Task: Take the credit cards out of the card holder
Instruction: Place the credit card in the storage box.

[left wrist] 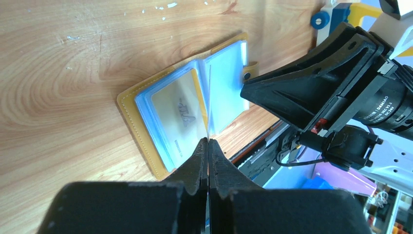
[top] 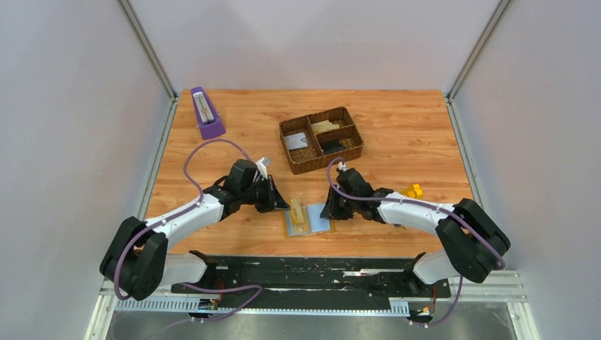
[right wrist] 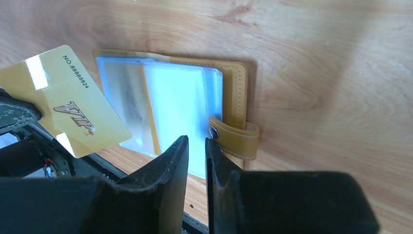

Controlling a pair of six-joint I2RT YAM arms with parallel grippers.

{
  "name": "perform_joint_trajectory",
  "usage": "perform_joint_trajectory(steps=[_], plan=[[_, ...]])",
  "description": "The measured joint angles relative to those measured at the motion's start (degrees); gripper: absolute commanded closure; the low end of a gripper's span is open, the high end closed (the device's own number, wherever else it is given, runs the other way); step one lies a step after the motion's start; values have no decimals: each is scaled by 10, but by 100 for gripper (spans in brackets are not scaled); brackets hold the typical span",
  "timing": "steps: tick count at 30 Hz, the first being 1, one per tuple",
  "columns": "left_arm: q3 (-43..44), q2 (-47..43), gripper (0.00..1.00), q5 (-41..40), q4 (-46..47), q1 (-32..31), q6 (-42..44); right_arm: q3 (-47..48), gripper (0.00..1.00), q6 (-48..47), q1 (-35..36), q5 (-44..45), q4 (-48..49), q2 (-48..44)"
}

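The card holder (top: 319, 224) lies open on the wooden table, mustard-yellow outside (right wrist: 234, 92) with light blue-grey pockets (left wrist: 229, 83). My left gripper (top: 285, 205) (left wrist: 208, 142) is shut on a gold credit card (top: 296, 211) marked VIP (right wrist: 73, 105). It holds the card on edge over the holder's left half. A second gold card (left wrist: 178, 109) sits in a left pocket. My right gripper (top: 329, 210) (right wrist: 197, 140) hovers over the right pocket beside the snap tab (right wrist: 236, 139). Its jaws stand a narrow gap apart with nothing between them.
A brown woven tray (top: 320, 139) with cards in its compartments stands behind the holder. A purple metronome (top: 206, 113) is at the back left and a small yellow object (top: 412, 190) at the right. The black mounting rail (top: 312, 273) runs along the near edge.
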Motion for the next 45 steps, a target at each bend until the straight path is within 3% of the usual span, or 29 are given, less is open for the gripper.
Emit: perform_joint_trajectory(steps=[6,10,19,21,23,28,30,35,37,45], plan=[[1,-41,100,-5,-10,0,-1,7,55,-8,-1,-34,10,-38],[0,-45,100,20,10,0,-14,5,47,-9,-11,-87,63,-74],[-8,-80,100,68,91,0,-55,-24,48,-4,-59,-197,154,-77],[-10,-87,100,76,108,0,-63,-24,50,-1,-63,-219,169,-70],[-15,-90,100,83,126,0,-70,-24,59,2,-65,-243,189,-62],[-25,-91,96,90,146,1,-82,-28,99,8,-66,-286,230,-53],[-25,-91,90,87,141,5,-78,-34,100,9,-69,-300,238,-54],[-25,-91,55,79,112,8,-58,-35,100,-12,-75,-333,240,-66],[-20,-91,48,80,94,6,-46,-34,100,-29,-76,-345,231,-73],[68,-105,34,83,-33,6,44,-11,100,-107,-84,-430,149,-77]])
